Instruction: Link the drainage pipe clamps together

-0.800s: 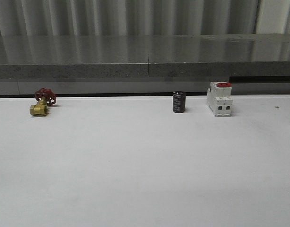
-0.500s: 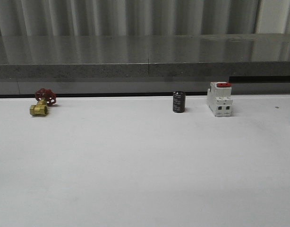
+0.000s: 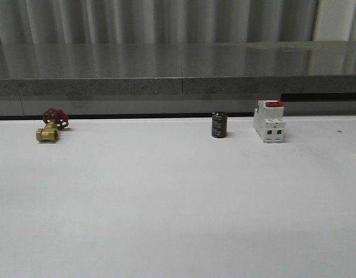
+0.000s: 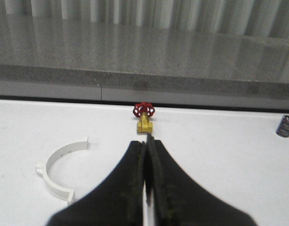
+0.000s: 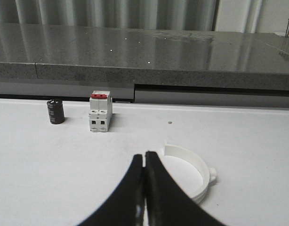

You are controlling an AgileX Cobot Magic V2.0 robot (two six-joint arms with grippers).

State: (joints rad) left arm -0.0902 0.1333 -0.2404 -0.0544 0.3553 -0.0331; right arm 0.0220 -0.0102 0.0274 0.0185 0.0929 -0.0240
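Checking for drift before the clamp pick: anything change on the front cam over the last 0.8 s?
Nothing visibly moved, and nothing was grasped or released. On the front camera the brass valve, black cylinder and white switch sit in the same spots along the table's far edge.

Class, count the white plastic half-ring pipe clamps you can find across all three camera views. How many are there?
2. One white plastic half-ring clamp lies on the table beside the shut left gripper; the other lies just beyond the shut right gripper.
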